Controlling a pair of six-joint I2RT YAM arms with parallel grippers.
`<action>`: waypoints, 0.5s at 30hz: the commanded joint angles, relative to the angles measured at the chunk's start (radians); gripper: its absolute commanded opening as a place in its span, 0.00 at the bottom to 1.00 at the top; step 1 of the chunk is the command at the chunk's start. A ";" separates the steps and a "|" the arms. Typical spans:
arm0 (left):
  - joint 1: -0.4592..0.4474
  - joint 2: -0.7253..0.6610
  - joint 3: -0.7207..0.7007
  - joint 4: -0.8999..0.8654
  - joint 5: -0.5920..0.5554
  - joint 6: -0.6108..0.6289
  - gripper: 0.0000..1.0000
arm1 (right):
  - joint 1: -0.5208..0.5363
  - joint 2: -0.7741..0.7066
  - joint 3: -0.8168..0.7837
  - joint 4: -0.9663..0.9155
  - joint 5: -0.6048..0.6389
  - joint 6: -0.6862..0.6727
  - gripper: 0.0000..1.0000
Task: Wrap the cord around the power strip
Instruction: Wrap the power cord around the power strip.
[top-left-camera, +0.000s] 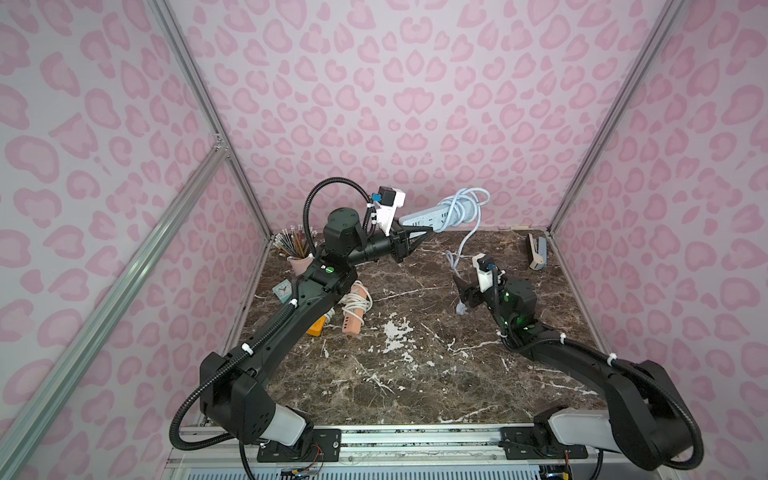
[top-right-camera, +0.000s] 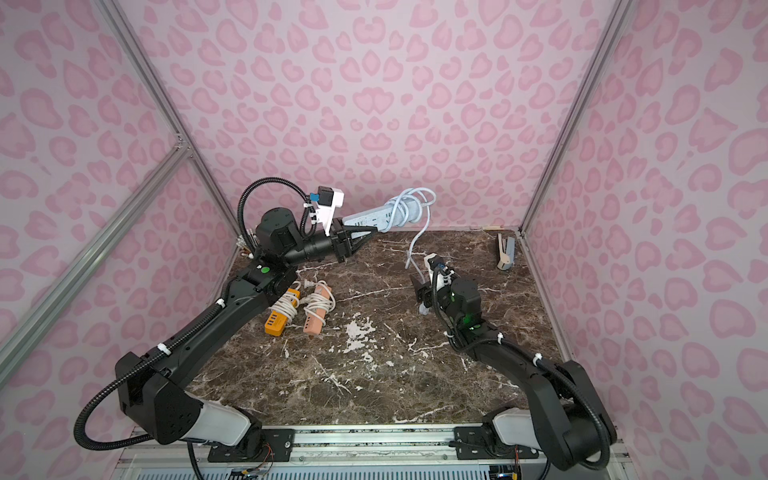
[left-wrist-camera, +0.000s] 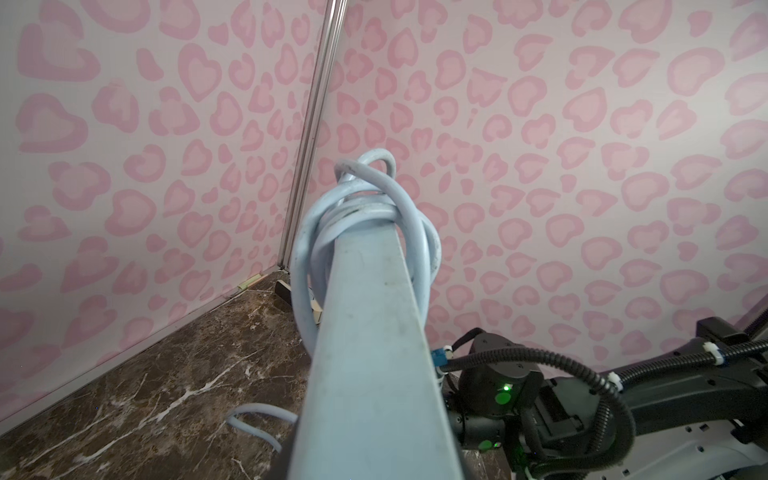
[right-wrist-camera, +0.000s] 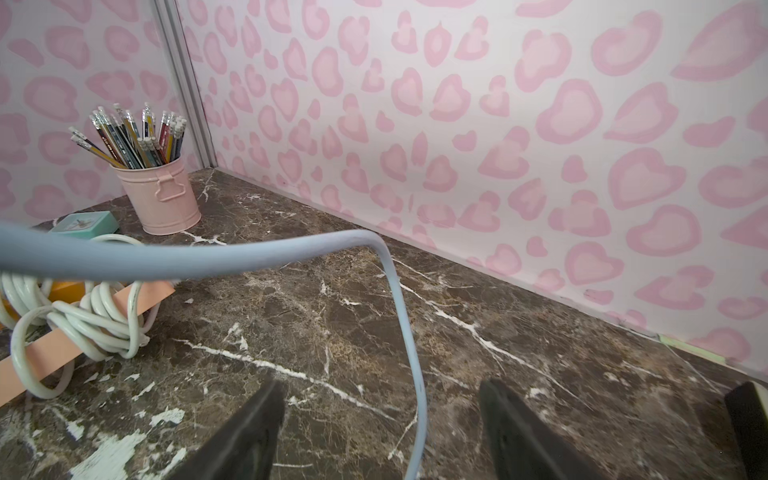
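Beyond the tips of the left tool (top-left-camera: 424, 232), the pale blue power strip (top-left-camera: 430, 216) sticks out in the air above the bench (top-left-camera: 415, 374). That tool is clamped shut on its near end. The cord (top-left-camera: 464, 200) sits in several slack loops around the far end, and its loose tail drops toward the right tool (right-wrist-camera: 380, 386). The right tool's jaws stand wide apart, with the tail running between them unpinched. What looks like the plug (top-left-camera: 460, 308) lies just under that tool.

The loops look loose and bunched near the strip's free end, so a tug or a tilt could slide them off. The strip is held by one end only, so a pull on the tail may lever it in the grip. With the right jaws open, the tail could slip out sideways before they close.

Near the left arm lie a pink strip (top-left-camera: 355, 309) and an orange strip (top-right-camera: 276, 322), both wrapped. A pencil cup (right-wrist-camera: 162, 195), a small clock (right-wrist-camera: 83, 222) and a stapler (top-left-camera: 536, 251) are well clear.

No brand, label or writing is legible anywhere.
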 joint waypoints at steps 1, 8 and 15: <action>-0.004 -0.011 0.015 0.129 0.001 -0.037 0.03 | -0.001 0.088 0.050 0.211 -0.066 -0.009 0.79; -0.013 -0.022 0.009 0.165 0.010 -0.081 0.03 | -0.013 0.359 0.222 0.392 -0.019 0.094 0.76; -0.011 -0.027 -0.024 0.261 0.000 -0.172 0.03 | 0.015 0.427 0.273 0.425 -0.029 0.085 0.14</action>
